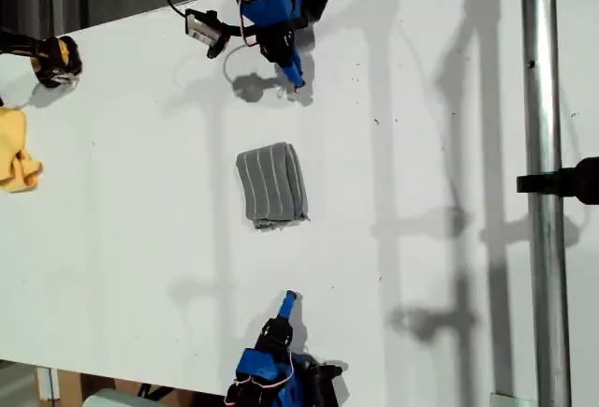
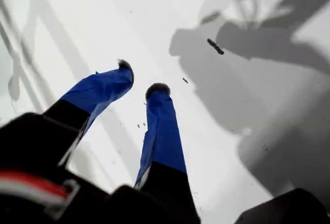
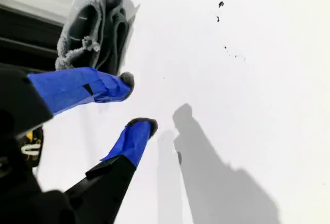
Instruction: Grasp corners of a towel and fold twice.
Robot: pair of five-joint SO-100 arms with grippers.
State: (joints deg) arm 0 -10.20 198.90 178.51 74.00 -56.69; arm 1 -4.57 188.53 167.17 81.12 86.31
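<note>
The towel (image 1: 271, 185) lies folded into a small grey striped rectangle in the middle of the white table (image 1: 122, 239), with a ragged end toward the exterior view's bottom. Its corners are tucked into the folds. No gripper touches it. My first gripper (image 1: 295, 78) hangs near the exterior view's top, above the towel. Its blue fingers stand slightly apart over bare table (image 2: 142, 80), open and holding nothing. My second gripper (image 1: 289, 297) sits near the exterior view's bottom. It is open (image 3: 136, 100) and empty, facing the towel's layered, frayed end (image 3: 95, 23) a short way ahead.
A small yellow cloth (image 1: 14, 150) lies at the exterior view's left edge. A black and yellow object (image 1: 51, 56) sits above it. A metal pole (image 1: 543, 182) runs down the exterior view's right side with a black clamp (image 1: 566, 182). Arm shadows fall across the table.
</note>
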